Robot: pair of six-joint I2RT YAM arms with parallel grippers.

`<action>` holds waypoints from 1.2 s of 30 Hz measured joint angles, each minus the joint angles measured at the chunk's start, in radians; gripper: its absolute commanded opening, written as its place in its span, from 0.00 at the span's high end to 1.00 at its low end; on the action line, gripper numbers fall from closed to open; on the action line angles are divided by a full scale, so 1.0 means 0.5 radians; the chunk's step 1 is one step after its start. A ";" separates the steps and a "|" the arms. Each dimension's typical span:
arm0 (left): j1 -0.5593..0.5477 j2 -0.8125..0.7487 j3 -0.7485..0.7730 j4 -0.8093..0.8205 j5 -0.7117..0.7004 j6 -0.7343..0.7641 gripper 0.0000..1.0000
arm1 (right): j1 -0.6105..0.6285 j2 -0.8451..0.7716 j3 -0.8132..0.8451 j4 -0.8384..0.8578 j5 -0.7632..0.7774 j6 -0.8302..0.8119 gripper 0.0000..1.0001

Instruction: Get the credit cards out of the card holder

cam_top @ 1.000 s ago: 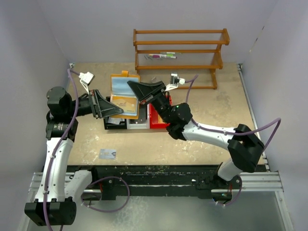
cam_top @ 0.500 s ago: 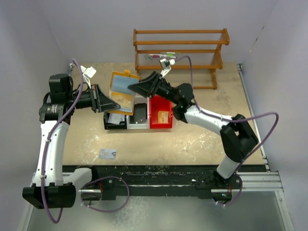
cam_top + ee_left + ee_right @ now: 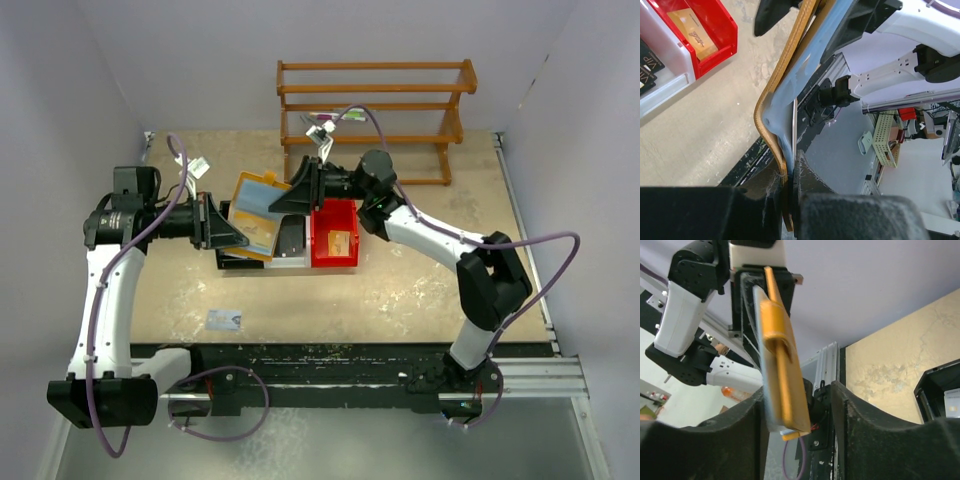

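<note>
While the left gripper (image 3: 790,190) clamps one card holder (image 3: 787,85) edge, the right gripper (image 3: 797,400) straddles the opposite edge, open

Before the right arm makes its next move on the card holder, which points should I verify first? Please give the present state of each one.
1. Left gripper clamps the card holder: ok, shut on its lower edge.
2. Card holder held up over the bins, clear of the table: ok.
3. Right gripper open, with the holder's edge between its jaws: ok.
4. Right fingers touching the holder: cannot tell.
5. A card left inside: ok, one thin pale edge shows in the left wrist view; how many, cannot tell.
6. Red bin has room: ok, only one tan card lies in it.
</note>
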 measured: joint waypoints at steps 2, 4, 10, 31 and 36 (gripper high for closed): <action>0.000 0.012 0.000 -0.030 0.002 0.027 1.00 | 0.000 -0.029 0.027 -0.047 0.007 -0.050 0.63; 0.000 0.023 0.000 -0.049 0.005 0.052 1.00 | 0.000 -0.042 0.053 -0.075 0.026 -0.086 0.76; 0.000 0.026 0.000 -0.076 0.019 0.070 0.54 | 0.000 -0.043 0.092 -0.158 0.037 -0.145 1.00; 0.069 -0.382 -0.703 2.020 0.338 -1.713 0.30 | 0.319 -0.853 -0.610 0.056 1.389 0.093 1.00; 0.069 -0.406 -0.706 2.543 0.378 -2.129 0.31 | 0.391 -0.855 -0.676 0.031 1.608 0.114 1.00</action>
